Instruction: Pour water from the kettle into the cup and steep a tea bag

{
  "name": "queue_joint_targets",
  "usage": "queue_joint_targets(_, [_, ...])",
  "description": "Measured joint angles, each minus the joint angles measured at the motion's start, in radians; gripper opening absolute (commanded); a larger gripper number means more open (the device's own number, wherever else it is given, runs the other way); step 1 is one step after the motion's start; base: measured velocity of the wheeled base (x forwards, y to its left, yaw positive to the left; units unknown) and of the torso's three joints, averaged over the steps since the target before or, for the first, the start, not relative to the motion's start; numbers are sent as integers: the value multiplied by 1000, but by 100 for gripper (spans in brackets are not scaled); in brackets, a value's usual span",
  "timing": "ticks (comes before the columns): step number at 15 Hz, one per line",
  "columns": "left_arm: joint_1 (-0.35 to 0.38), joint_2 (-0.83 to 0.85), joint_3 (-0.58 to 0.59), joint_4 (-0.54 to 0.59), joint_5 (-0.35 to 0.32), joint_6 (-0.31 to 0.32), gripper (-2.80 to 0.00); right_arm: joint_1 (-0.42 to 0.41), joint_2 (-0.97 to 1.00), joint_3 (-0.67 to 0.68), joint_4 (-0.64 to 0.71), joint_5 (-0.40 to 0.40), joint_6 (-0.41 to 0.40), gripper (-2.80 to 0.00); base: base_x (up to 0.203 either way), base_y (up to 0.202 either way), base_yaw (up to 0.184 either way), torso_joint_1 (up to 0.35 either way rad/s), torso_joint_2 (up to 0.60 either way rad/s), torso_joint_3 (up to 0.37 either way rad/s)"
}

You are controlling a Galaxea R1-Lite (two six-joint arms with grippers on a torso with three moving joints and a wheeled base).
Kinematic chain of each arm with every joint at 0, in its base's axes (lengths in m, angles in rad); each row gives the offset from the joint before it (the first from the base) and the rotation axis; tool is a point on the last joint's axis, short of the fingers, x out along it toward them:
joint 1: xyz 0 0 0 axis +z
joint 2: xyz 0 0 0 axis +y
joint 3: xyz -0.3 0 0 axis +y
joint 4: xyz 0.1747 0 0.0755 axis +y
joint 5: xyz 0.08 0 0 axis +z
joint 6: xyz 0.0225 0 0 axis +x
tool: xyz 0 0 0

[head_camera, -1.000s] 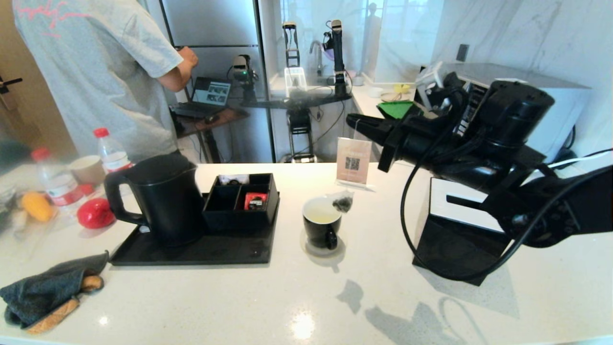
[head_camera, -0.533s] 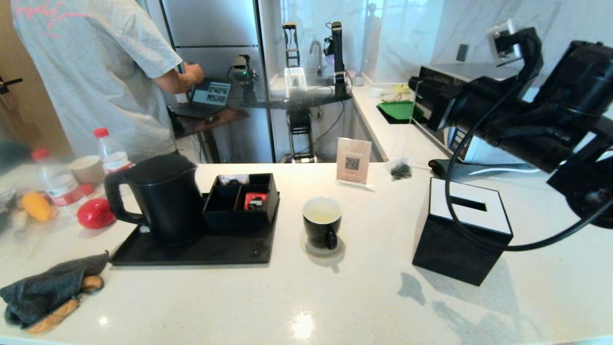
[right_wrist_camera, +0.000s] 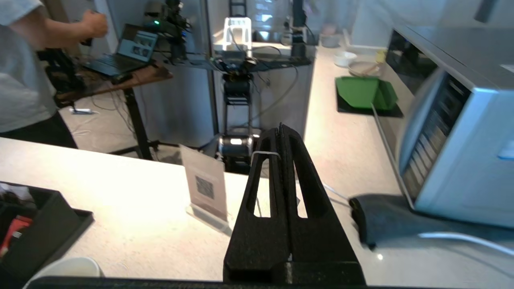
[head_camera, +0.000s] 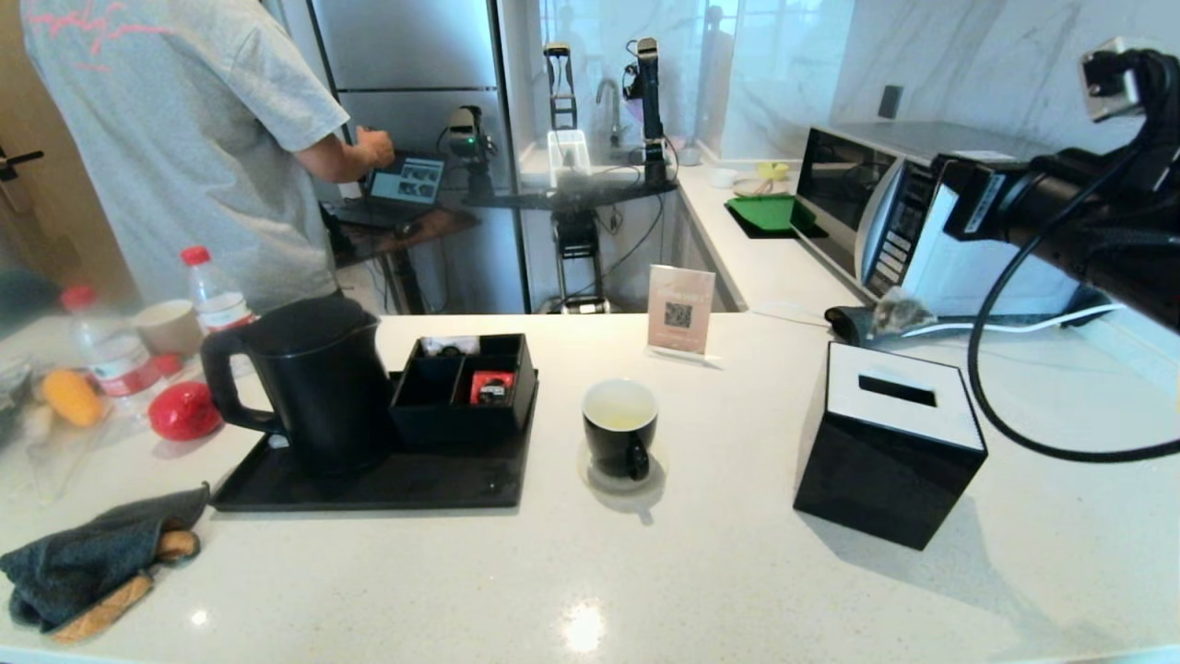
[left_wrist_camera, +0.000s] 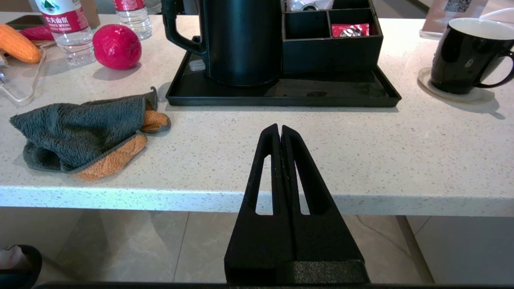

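Right hand raised, fingers pressed together; left hand parked, likewise.

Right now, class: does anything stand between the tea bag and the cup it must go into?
Nothing visible does. The tea bag hangs on its string from the shut right gripper, behind the tissue box; open countertop leads to the cup, though the box's corner sits close beside that path.

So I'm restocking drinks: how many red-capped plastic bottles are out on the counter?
2. One bottle stands at the far left edge behind the kettle, beside a paper cup. The other bottle is nearer, beside the red fruit. More may sit beyond the view's left edge.
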Motion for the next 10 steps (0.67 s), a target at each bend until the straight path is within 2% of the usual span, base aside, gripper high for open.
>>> queue_joint_targets(4, [1,0,0,0,0,0,-280,-43,-45,96,3,2,8,-280,0,0,0,0,0,0])
queue_joint_targets(10, [0,0,0,0,0,0,-280,-49,-88,170,-1,3,24,-280,0,0,0,0,0,0])
